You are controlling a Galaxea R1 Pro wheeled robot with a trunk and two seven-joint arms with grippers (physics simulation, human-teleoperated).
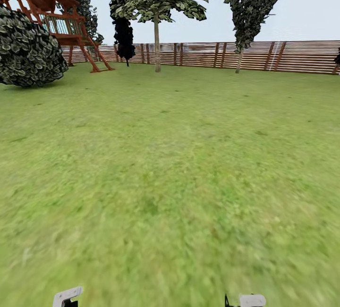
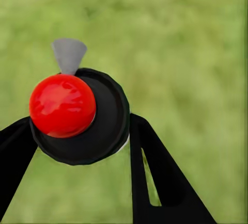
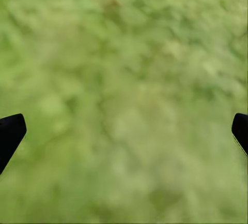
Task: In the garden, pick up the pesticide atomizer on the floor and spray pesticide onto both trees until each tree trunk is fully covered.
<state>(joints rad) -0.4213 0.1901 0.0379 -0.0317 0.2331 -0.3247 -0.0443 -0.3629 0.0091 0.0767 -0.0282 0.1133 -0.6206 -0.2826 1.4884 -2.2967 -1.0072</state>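
Two black fingers (image 2: 155,177) of the left gripper (image 2: 82,146) pinch the pesticide atomizer (image 2: 85,118), red knob facing the camera. The right gripper (image 3: 124,131) is spread wide over lawn (image 1: 170,165). Upper frame: slatted fence (image 1: 264,55), two pale-trunked trees (image 1: 157,42), a wooden playhouse (image 1: 52,9).

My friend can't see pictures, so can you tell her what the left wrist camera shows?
The left end effector is shut on a black atomizer with a shiny red ball and a small grey nozzle on it. Its two dark fingers press the atomizer's sides. Blurry green grass lies behind.
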